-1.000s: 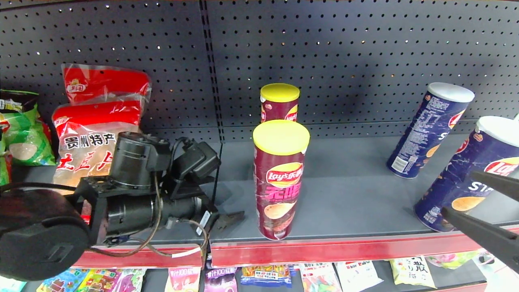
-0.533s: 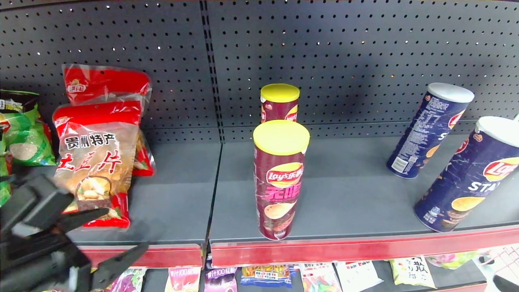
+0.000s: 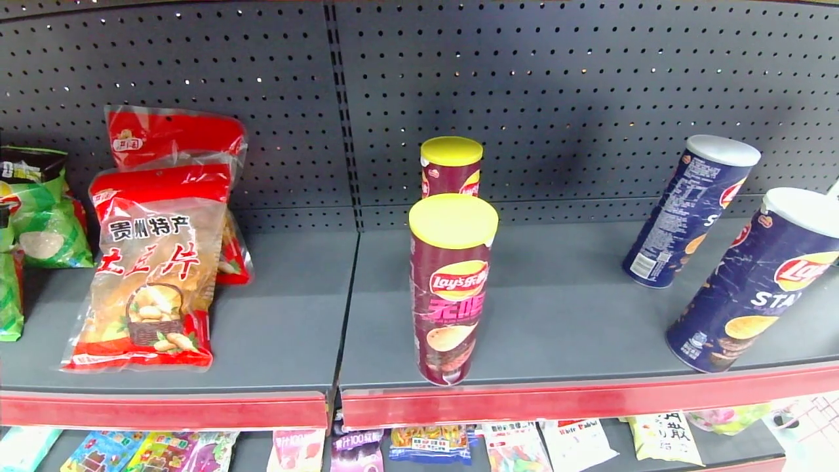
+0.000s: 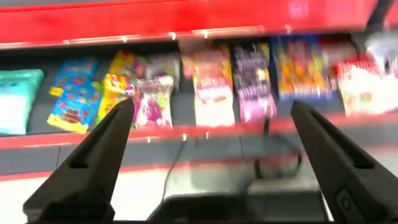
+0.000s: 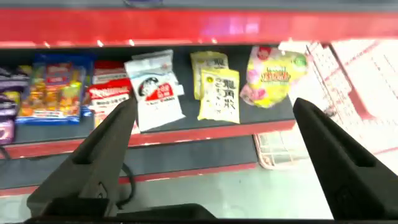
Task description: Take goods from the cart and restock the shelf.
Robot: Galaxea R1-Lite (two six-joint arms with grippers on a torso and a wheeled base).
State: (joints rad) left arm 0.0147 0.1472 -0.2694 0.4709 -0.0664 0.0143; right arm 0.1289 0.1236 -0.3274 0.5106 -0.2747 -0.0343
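The shelf (image 3: 564, 308) is seen partly stocked, and the yellow-lidded can (image 3: 452, 288) standing upright at its front edge is taken as the landmark. A second can (image 3: 451, 165) of the same kind is set directly behind it. A blue can (image 3: 689, 210) is stood well to its right, with a nearer blue can (image 3: 754, 282) further right again. Two red bags (image 3: 152, 275) are propped well to the landmark's left, with a green bag (image 3: 40, 223) beyond them. Bare board is left on either side of the yellow-lidded can. The left claw (image 4: 212, 106) is held wide open with nothing between its fingers, and the right claw (image 5: 212, 104) is likewise spread wide and empty. Both are faced toward the packets (image 5: 152, 87) laid on the tier beneath the can. A white wire grid (image 5: 364, 68), judged to be part of the cart, is glimpsed below and to the right of the can; no goods can be made out in it. The step in hand is judged to be the fetch, since nothing is carried. For that, a claw would have to be brought over the cart, lowered around an item and closed on it. The item could then be set in a gap beside the can.
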